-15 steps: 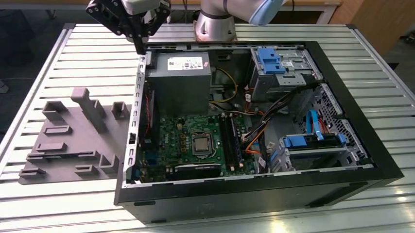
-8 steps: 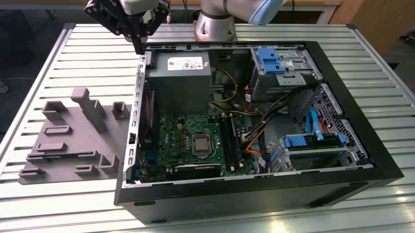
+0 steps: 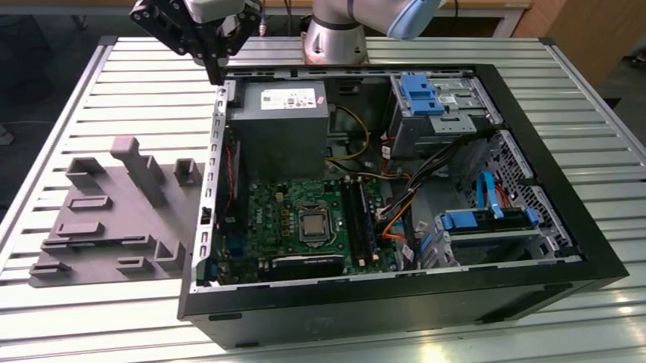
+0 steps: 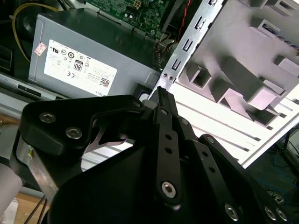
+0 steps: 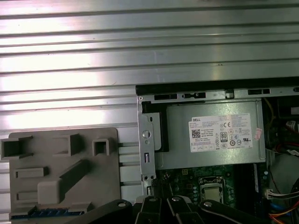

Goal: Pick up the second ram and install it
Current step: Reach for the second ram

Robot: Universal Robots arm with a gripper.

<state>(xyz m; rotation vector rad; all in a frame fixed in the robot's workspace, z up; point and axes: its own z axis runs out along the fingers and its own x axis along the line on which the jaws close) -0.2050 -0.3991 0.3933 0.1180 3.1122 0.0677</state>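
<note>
Gripper point(image 3: 215, 74) hangs high over the far corner of the computer case point(image 3: 404, 306) on the exterior view's left, just above the case rim beside the power supply point(image 3: 277, 128). Its fingers point down. In the second wrist view the gripper point(image 4: 162, 93) has its jaws drawn together at the tips, and nothing shows between them. It touches nothing.

Case lies on its side on the slatted metal table point(image 3: 131, 83), with the side panel off.
- Power supply sits in the far corner, white label up, in both wrist views point(image 4: 88, 60) point(image 5: 210, 140).
- Green motherboard point(image 3: 272, 219) lies nearer, with the processor socket point(image 3: 315, 225) at its middle.
- Long black memory slots point(image 3: 358, 219) run just beside the socket, on the exterior view's right. Cannot tell whether any slot is filled.
- Two drive cages with blue brackets stand on the exterior view's right, one far point(image 3: 434, 106), one near point(image 3: 485, 227).
- Orange and black cables point(image 3: 399, 215) run between the cages and the board.

Grey moulded tray point(image 3: 71, 276) lies flat on the table, just beside the case on the exterior view's left.
- It carries blocks, an upright post and several slots.
- In the first wrist view a thin bluish-dark strip stands on edge in a long slot of the tray point(image 5: 28, 186). It looks to be the second ram point(image 5: 46, 213), though only its top edge shows.
- The strip is well apart from the gripper point(image 5: 164, 201).
</note>
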